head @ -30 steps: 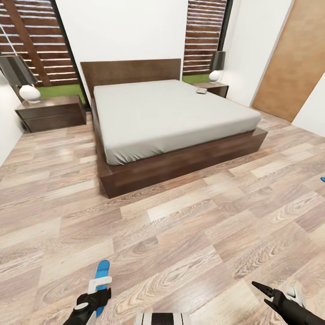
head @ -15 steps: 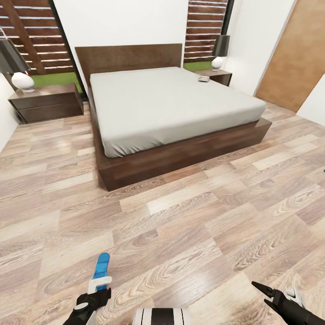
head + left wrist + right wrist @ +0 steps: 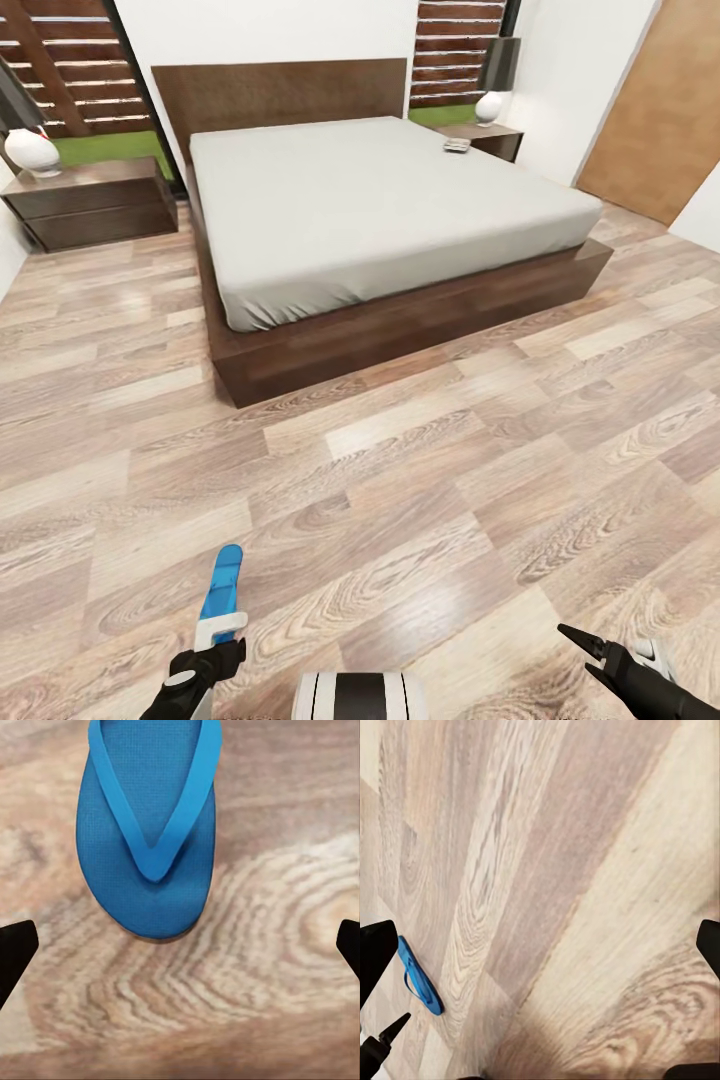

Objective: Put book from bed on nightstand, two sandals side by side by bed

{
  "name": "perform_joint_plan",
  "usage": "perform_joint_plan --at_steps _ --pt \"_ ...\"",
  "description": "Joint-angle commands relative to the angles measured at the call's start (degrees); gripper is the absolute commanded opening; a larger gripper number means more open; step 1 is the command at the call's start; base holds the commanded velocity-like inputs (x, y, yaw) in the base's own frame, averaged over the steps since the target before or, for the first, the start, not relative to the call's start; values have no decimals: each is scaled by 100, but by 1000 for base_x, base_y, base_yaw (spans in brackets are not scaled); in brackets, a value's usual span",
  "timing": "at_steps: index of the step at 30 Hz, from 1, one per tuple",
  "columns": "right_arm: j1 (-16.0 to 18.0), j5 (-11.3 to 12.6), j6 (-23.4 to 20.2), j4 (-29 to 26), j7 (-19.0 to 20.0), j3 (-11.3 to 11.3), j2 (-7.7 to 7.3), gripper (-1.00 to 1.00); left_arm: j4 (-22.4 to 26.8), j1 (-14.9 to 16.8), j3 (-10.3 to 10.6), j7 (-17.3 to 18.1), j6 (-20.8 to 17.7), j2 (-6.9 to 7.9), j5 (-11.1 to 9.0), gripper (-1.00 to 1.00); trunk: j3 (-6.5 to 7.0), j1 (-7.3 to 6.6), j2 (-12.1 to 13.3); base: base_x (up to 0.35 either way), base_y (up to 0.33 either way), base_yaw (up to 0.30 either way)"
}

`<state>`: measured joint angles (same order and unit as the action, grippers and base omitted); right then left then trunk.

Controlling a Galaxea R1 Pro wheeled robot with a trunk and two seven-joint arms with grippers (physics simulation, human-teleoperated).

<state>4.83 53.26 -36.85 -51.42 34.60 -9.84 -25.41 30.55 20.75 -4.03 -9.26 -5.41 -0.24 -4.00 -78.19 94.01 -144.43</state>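
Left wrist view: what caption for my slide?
Blue sandal flat on the wood floor, ahead of the open left hand.

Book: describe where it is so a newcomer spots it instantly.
Start at the big grey bed in the middle of the bedroom. Follow its mattress to the far corner on the door side, next to the nightstand with the white lamp. The book is the small dark, flat item lying there, alone on the plain grey mattress.
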Motion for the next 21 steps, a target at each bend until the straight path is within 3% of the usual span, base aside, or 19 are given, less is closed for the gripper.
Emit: perform_joint_plan --at_steps 1,12,21 --pt "2 27 -42 1 3 -9 0 100 13 -1 -8 -12 -30 -3 -41 100 -27 1 -3 0 0 0" --pt "5 27 -42 1 3 -7 0 100 13 -1 -9 -14 -30 -3 -44 100 -270 30 -18 0 0 0" --pt "6 27 -42 1 3 -6 0 100 13 -1 -6 -15 -22 3 -27 100 -270 30 -18 8 0 0"
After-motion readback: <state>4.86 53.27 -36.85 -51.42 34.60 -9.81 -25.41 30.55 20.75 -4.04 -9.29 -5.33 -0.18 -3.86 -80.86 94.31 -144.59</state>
